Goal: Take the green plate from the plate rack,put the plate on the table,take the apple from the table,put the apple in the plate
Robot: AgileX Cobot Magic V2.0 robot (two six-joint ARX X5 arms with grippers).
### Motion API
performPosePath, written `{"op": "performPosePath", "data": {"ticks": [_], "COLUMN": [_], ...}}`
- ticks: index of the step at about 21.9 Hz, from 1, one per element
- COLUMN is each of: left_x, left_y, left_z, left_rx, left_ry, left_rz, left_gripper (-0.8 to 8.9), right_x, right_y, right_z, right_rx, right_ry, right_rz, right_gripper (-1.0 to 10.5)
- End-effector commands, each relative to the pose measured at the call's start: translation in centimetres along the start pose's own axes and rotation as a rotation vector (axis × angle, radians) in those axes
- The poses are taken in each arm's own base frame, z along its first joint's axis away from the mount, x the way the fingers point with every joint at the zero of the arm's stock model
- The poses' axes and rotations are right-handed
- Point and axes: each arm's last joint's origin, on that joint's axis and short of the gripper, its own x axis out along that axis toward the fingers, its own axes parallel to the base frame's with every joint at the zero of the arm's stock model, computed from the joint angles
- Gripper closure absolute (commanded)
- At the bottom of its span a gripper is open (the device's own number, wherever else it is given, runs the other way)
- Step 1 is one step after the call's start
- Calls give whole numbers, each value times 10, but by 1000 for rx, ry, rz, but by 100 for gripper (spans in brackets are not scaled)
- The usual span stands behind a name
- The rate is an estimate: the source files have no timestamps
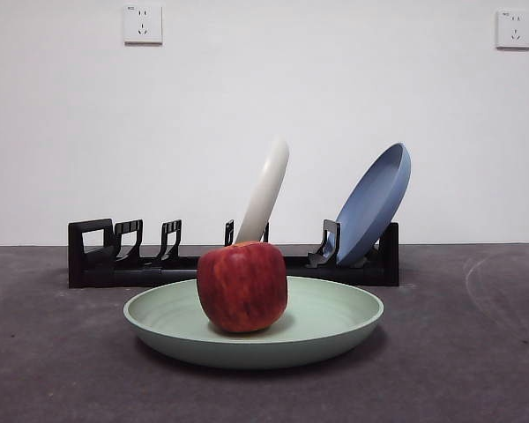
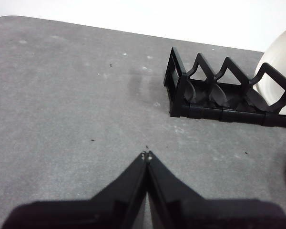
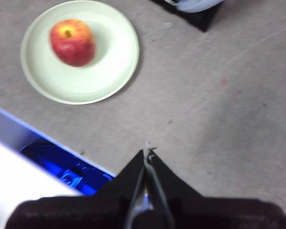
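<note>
Now the apple [image 1: 242, 286] sits in the green plate [image 1: 335, 322] on the worktop [image 1: 476, 352]; both grippers' jaws are pressed together, well clear.

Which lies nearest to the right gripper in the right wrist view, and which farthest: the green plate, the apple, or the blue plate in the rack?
From the right gripper, shut above bare table:
1. The green plate: its rim is closest, flat on the table.
2. The apple: resting in that plate, towards its far side.
3. The blue plate: farthest, only its edge shows, at the end of the plate rack.
</note>
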Motion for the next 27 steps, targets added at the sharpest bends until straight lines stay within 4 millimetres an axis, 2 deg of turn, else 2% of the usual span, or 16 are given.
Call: {"op": "performPosePath", "data": {"ticks": [1,6,10,12,15,17,20,23,27], "left_x": [1,1,1,1,1,1,1,1,1], "left_y": [1,1,1,1,1,1,1,1,1], "left_z": [-2,-2,-2,-2,-2,-2,-2,-2,-2], "left_rx": [14,14,14,14,14,14,14,14,14], "left_ry": [0,1,2,1,1,1,2,1,1], "left_rz": [3,3,3,3,3,3,3,3,3], "left_gripper": [816,816,816,816,816,816,816,816,816], "right_x": [1,0,9,24,61,90,118,140,157], "right_y": [-4,-22,-52,-64,-74,-77,-78,-77,-72], "right_z": [-2,4,1,-16,-50,-77,-104,-127,-147], "right_rx": [-9,111,300,365,383,391,418,435,427], "right_ry": [16,-119,-404,-498,-535,-534,-552,-593,-677], "right_rz": [-51,-137,-301,-343,-390,-426,-453,-486,-523], "right_gripper": [946,946,946,946,946,946,946,946,946]}}
